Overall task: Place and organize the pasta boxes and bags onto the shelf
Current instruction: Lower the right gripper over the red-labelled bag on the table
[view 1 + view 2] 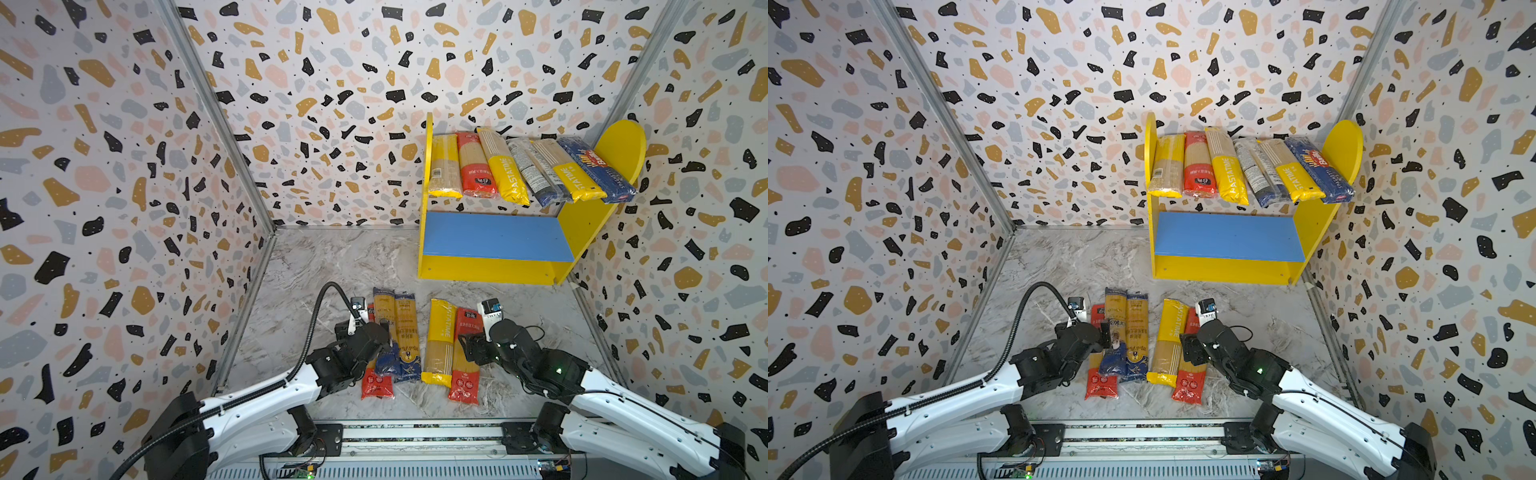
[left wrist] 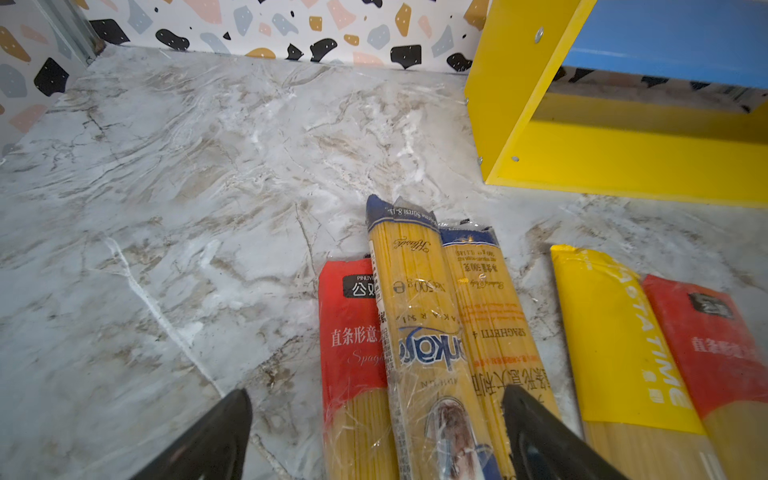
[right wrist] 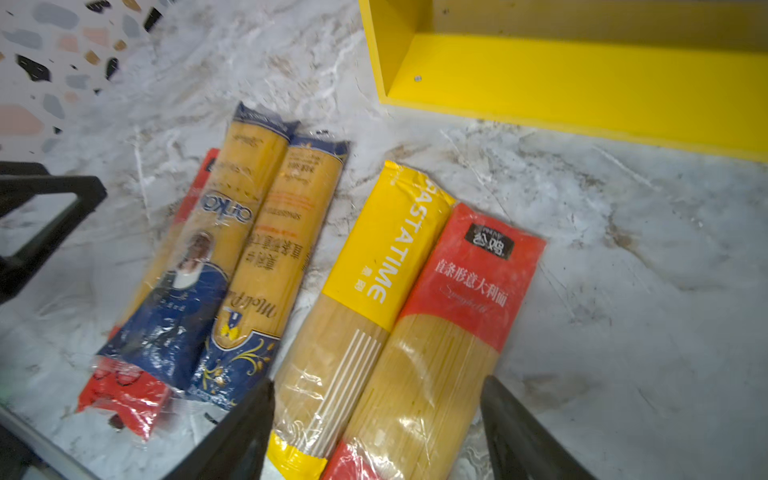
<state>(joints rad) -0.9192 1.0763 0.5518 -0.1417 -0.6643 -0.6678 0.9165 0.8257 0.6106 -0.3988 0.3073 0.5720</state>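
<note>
At the near edge, left gripper (image 2: 374,390): your jaws stand wide apart, low over the left group of packs. In the left wrist view one finger is over bare table and the other lies over the plain blue-ended pack. Nothing is clamped.
Left group: three packs lie side by side on the marble table (image 1: 332,266), lengthwise toward the shelf. The left red pack (image 2: 353,332) is outermost. The portrait pack (image 2: 419,316), blue at both ends, rests partly on it. The plain blue-ended pack (image 2: 490,316) touches the portrait pack's other flank.
Right gripper (image 3: 378,384): your jaws are spread wide here too, straddling the right pair. Both of those packs lie between the fingers in the right wrist view. Neither finger touches either pack.
Right pair: the near PASTATIME pack (image 3: 390,249) and the right red pack (image 3: 469,282) touch along their length. A strip of table lies between them and the left group.
Shelf (image 1: 619,153): it stands at the far right against the back wall (image 1: 332,124), well apart from the packs on the table.
Blue lower board (image 1: 494,237): it sits below and forward of the loaded tier.
Upper tier: six packs lie side by side, near ends overhanging. From the left they are the clear yellow-ended pack (image 1: 444,166), shelf red pack (image 1: 476,166), first shelf PASTATIME pack (image 1: 505,174), dark labelled pack (image 1: 532,174), second shelf PASTATIME pack (image 1: 569,174) and Barilla pack (image 1: 598,170). The last three slant.
</note>
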